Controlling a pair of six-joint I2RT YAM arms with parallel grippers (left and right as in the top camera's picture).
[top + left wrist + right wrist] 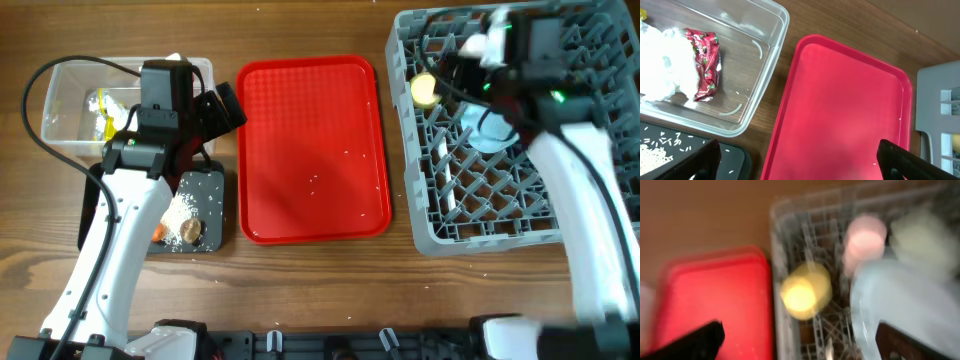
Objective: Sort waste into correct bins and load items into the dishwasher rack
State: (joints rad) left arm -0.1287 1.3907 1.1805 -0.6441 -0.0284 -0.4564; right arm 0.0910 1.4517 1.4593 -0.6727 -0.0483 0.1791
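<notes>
Yellow cup (pixel 805 291) in rack (pixel 480 238), ahead of right jaws (apart, blurred); left jaws apart.

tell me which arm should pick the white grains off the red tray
left, likely: the left claw hangs open over the red tray's left edge; the right claw is over the rack

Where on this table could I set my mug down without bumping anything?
The red tray is nearly bare, just a few white grains. Bare table wood runs between the tray and the robot's edge, plus a narrow strip between tray and dishwasher rack. Crowded: the clear bin and black bin under the left arm, and the loaded rack under the right arm.
</notes>
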